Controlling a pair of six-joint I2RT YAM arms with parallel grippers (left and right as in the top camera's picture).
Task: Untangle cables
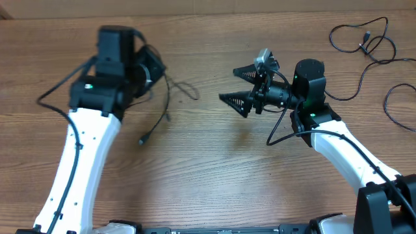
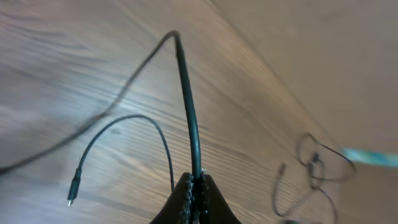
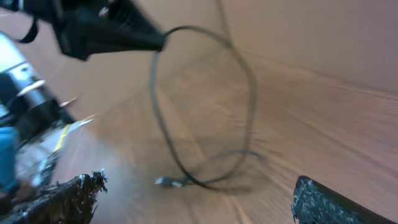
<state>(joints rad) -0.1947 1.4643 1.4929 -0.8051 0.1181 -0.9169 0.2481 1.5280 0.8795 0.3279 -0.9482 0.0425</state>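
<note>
Cable (image 2: pixel 190 118) thin, black, loosely looped.

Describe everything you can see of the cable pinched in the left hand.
The cable is a thin, black, flexible cord that looks rubbery. The left hand is shut on it partway along. From the grip, one stretch runs out, bends sharply and trails off over the wooden table. The other stretch curves in a loose arc to a small metal-tipped plug near the tabletop. Whether the plug rests on the wood is unclear. It is apart from the other cables at the far right.
</note>
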